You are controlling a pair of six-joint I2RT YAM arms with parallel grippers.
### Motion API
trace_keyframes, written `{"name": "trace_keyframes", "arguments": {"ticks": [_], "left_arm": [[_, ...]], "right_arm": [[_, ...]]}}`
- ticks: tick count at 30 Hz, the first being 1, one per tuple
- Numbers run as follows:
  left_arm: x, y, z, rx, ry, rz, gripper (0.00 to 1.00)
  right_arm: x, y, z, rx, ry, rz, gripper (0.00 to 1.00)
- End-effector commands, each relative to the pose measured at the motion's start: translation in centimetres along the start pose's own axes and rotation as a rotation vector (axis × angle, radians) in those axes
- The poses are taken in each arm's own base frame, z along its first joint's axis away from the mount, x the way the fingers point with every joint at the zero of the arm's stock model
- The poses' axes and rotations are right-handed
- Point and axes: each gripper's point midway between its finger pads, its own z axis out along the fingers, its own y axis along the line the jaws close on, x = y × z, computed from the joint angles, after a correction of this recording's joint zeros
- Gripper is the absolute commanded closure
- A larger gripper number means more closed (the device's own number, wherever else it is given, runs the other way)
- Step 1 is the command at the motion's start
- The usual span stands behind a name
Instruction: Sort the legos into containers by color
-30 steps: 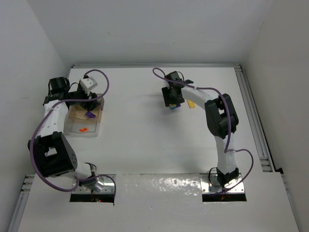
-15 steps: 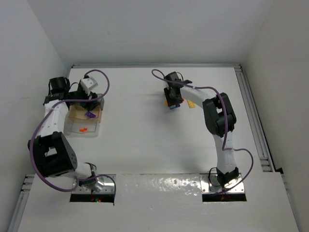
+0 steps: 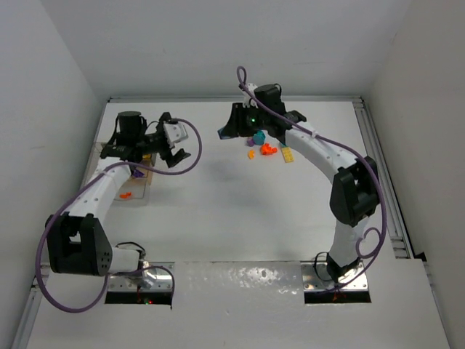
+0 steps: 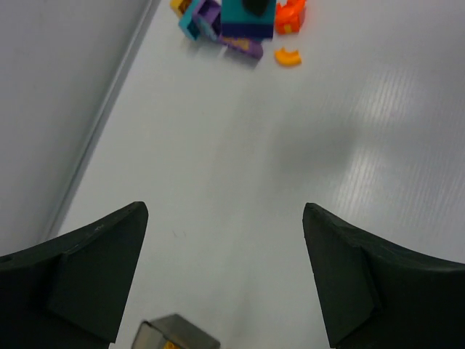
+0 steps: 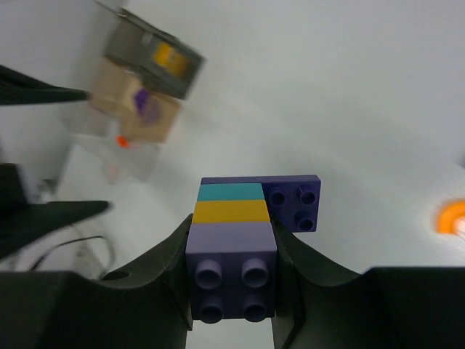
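My right gripper (image 5: 232,234) is shut on a stack of legos (image 5: 232,247): a purple brick, a yellow layer, a teal layer and a dark purple plate. It hangs above the table left of the loose legos (image 3: 266,147), seen in the top view as teal, orange, purple and yellow pieces. The left gripper (image 4: 224,218) is open and empty, high over bare table and facing that pile (image 4: 240,29). The containers (image 3: 135,187) sit at the far left, partly under the left arm. They hold a yellow (image 5: 167,54), a purple (image 5: 145,102) and an orange piece (image 5: 122,142).
A raised rail (image 3: 381,174) runs along the table's right side and white walls close in the back and left. A corner of the containers (image 4: 174,334) shows just under the left fingers. One orange curved piece (image 4: 287,57) lies nearest the left gripper.
The right gripper closed on the stack at the pile, then rose and swung left with it. The left gripper left the containers, swung right toward the middle and opened wider.
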Motion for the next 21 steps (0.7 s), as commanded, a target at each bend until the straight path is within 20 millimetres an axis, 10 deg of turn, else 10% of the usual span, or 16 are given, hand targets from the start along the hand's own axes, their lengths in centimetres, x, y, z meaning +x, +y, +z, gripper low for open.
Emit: {"name": "trace_keyframes", "arguments": {"ticks": [1,14,21], "left_arm": [[-4.7,0.0,1.2,-0.013,-0.161,0.148,0.14],[-8.2,-0.5,3.3,-0.078,-0.337,0.194,0.19],[-7.9,-0.8,3.6,-0.047,-0.328,0.201,0.44]], "right_arm": [[-1.4,5.8,-0.6,-0.234,-0.057,0.078,1.0],[-2.9,11.1,-1.2,-0.386,-0.127,0.069,1.0],[-3.0,11.1,-1.2,-0.382,-0.133,0.067,1.0]]}}
